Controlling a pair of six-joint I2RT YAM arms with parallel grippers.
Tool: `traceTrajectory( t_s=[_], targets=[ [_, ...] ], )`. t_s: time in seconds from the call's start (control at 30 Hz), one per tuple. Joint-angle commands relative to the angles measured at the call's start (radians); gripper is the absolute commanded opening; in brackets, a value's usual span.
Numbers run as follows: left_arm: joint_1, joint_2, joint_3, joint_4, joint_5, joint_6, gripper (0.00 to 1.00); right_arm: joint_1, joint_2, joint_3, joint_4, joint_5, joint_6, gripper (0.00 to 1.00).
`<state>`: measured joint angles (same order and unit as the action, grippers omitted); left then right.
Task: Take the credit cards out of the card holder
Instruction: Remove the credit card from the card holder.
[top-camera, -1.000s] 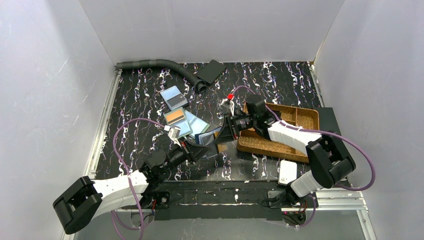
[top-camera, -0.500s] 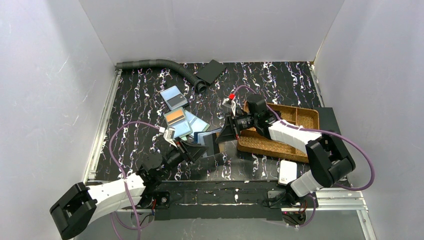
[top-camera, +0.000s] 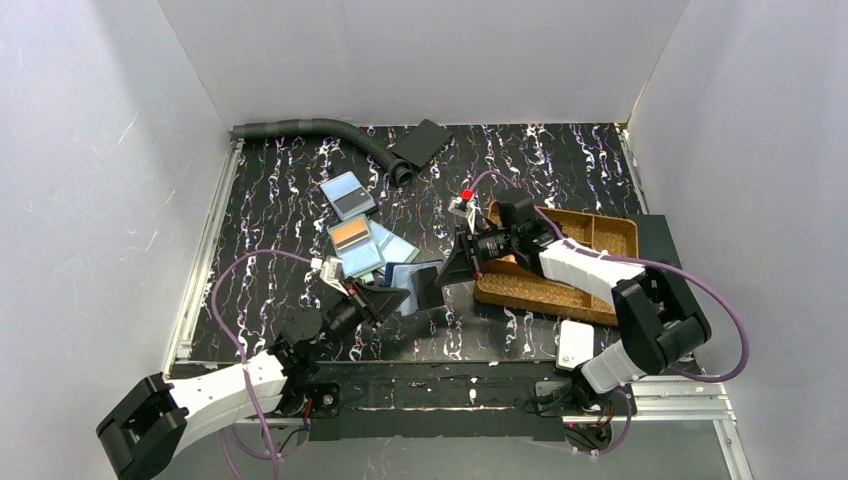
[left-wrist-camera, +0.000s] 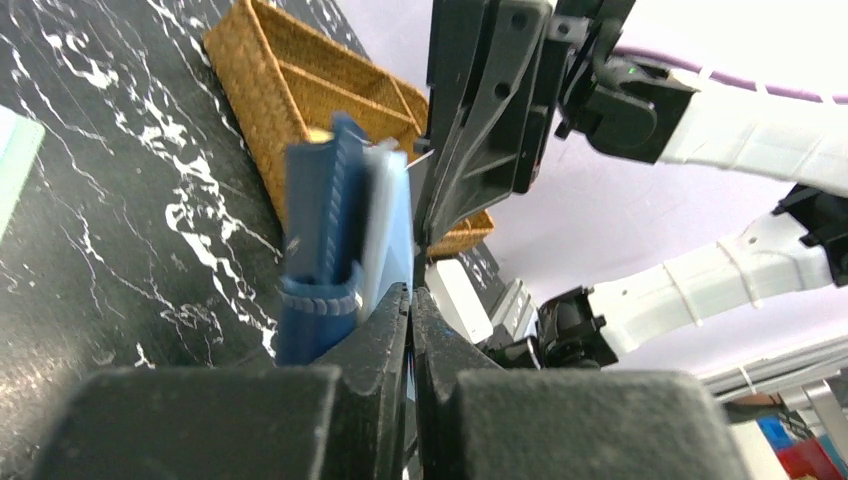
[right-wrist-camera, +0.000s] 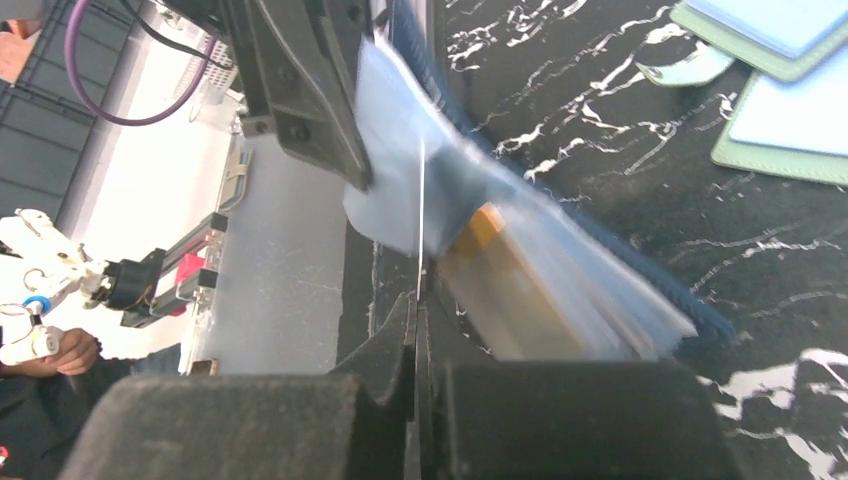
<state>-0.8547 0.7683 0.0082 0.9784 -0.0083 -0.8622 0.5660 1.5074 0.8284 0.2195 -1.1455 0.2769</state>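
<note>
The navy card holder (top-camera: 415, 283) is held up off the table between both grippers. My left gripper (top-camera: 400, 297) is shut on its lower edge beside the navy spine (left-wrist-camera: 318, 245). My right gripper (top-camera: 447, 272) is shut on a thin light sheet (right-wrist-camera: 420, 200) standing edge-on among the clear sleeves; I cannot tell if it is a card or a sleeve. An orange card (right-wrist-camera: 482, 226) shows inside the sleeves. Open card holders lie on the table: blue-grey (top-camera: 348, 195), orange (top-camera: 351, 235), light blue (top-camera: 392, 249) and teal (right-wrist-camera: 790, 160).
A brown woven tray (top-camera: 600, 235) lies under the right arm and shows in the left wrist view (left-wrist-camera: 270, 60). A white box (top-camera: 575, 343) sits near the right base. A grey hose (top-camera: 310, 127) and a flat black rectangle (top-camera: 420, 143) lie at the back.
The left gripper has shifted slightly left with the holder. The right gripper has stayed on the holder.
</note>
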Motion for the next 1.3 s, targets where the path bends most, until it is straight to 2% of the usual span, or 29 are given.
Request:
traceTrajectory(
  t_s=[0.0, 0.3, 0.63, 0.73, 0.8, 0.87, 0.9, 1.0, 1.03, 1.1, 1.27],
  targets=[
    [0.015, -0.086, -0.069, 0.015, -0.107, -0.014, 0.00, -0.024, -0.023, 0.028, -0.080, 0.004, -0.133, 0.01],
    [0.021, -0.189, -0.118, -0.260, -0.218, -0.093, 0.00, -0.065, -0.050, 0.053, -0.184, 0.011, -0.243, 0.01],
    [0.025, -0.055, -0.097, -0.568, -0.271, -0.315, 0.00, -0.107, -0.085, 0.061, -0.249, 0.029, -0.310, 0.01],
    [0.025, -0.054, -0.018, -0.855, -0.308, -0.412, 0.00, -0.109, -0.088, 0.065, -0.271, 0.042, -0.331, 0.01],
    [0.024, -0.061, 0.082, -1.173, -0.374, -0.491, 0.00, -0.109, -0.088, 0.071, -0.293, 0.049, -0.355, 0.01],
    [0.025, -0.062, 0.163, -1.394, -0.427, -0.534, 0.00, -0.109, -0.089, 0.081, -0.325, 0.063, -0.388, 0.01],
    [0.025, -0.063, 0.191, -1.471, -0.440, -0.554, 0.07, -0.109, -0.090, 0.090, -0.351, 0.072, -0.415, 0.01],
    [0.025, -0.071, 0.244, -1.587, -0.432, -0.554, 0.48, -0.109, -0.093, 0.135, -0.473, 0.102, -0.516, 0.01],
    [0.025, -0.077, 0.254, -1.604, -0.418, -0.542, 0.57, -0.109, -0.096, 0.150, -0.512, 0.111, -0.552, 0.01],
    [0.025, -0.097, 0.271, -1.631, -0.391, -0.516, 0.65, -0.109, -0.104, 0.174, -0.576, 0.127, -0.617, 0.01],
    [0.025, -0.223, 0.324, -1.689, -0.328, -0.365, 0.72, -0.109, -0.145, 0.197, -0.673, 0.163, -0.734, 0.01]
  ],
)
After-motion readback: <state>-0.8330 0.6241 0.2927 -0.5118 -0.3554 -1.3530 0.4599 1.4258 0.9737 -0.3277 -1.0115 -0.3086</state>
